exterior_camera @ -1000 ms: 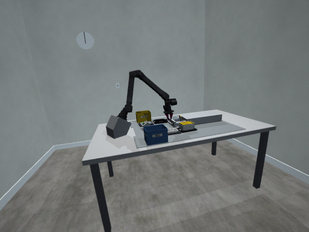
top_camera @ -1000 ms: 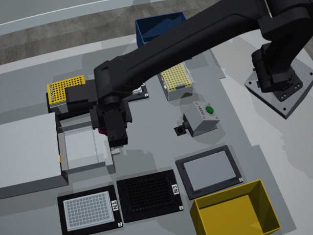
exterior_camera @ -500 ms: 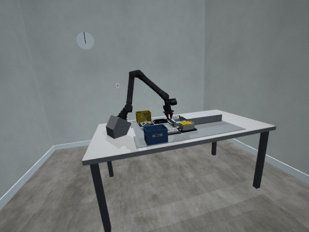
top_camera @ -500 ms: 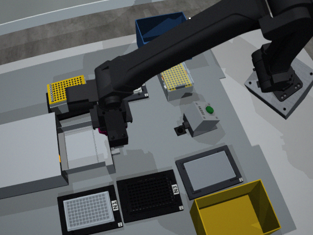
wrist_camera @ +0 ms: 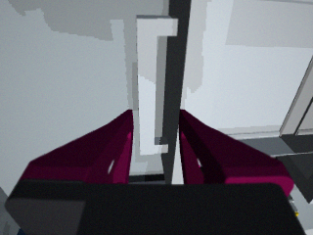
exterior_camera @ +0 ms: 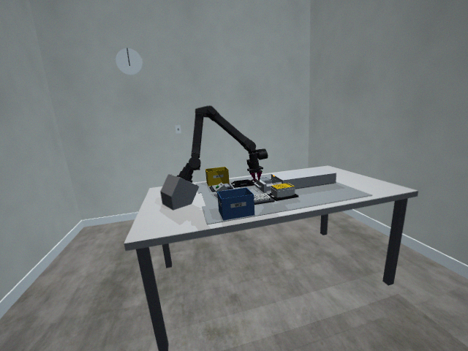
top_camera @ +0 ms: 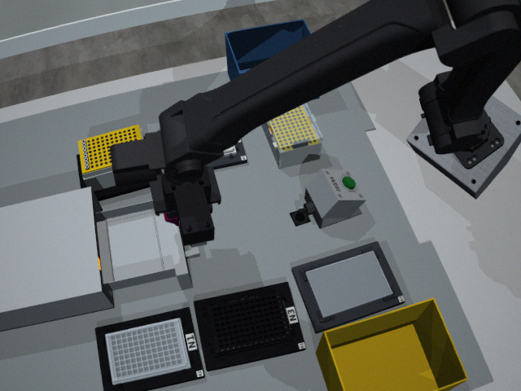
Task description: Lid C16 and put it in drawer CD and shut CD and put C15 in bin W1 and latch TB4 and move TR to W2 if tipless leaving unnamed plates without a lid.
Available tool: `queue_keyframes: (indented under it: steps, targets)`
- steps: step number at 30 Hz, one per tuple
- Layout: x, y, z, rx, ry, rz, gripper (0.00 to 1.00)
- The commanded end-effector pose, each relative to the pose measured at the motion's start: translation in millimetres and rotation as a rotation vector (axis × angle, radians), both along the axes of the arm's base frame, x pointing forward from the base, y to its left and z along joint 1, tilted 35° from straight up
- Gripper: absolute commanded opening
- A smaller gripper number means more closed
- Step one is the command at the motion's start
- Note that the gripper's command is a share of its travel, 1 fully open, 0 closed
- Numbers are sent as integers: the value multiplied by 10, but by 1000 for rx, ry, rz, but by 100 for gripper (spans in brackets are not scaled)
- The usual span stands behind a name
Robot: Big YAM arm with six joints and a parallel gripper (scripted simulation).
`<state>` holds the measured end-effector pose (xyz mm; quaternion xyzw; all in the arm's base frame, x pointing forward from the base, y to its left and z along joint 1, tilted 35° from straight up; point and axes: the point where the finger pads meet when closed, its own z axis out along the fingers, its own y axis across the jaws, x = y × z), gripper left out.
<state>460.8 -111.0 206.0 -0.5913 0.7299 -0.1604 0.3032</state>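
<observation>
- Black plate [top_camera: 248, 322] sits uncovered in its nest marked N3, near edge of the top view; its lid [top_camera: 348, 283] is parked in the pocket nest just right of it.
- Clear plate [top_camera: 146, 349] sits in the N1 nest, left of the black one. Yellow bin [top_camera: 445, 332] at the near right has nothing visible in it.
- Cooler drawer [top_camera: 142, 278] stands pulled out to the right of its housing [top_camera: 41, 252]; no plate inside.
- Gripper [wrist_camera: 156, 117] points down at the drawer's right end, jaws partly apart, straddling the handle bar [wrist_camera: 147, 88] without clamping it. It carries nothing.
- My read: drawer opening looks about finished; lidding the black plate comes next.
- Risks:
  - Lifting off at an angle could hook a finger [wrist_camera: 98, 152] on the handle and drag the drawer or shift the housing.
  - Drawer may be too far in for the far slot, so the plate could land on a rib.
  - Lid seated skewed would ride up on one corner.
  - Wrist swings close to the tip rack [top_camera: 107, 145] at the far left.
</observation>
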Motion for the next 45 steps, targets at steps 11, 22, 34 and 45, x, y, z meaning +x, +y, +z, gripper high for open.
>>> queue_keyframes:
  steps: [11, 22, 34, 45]
  targets:
    - [-63, 181, -508, 42, 107, 32, 30]
    - [-63, 181, -508, 42, 107, 32, 30]
    - [-139, 205, -554, 44, 115, 34, 30]
    - [-139, 205, -554, 44, 115, 34, 30]
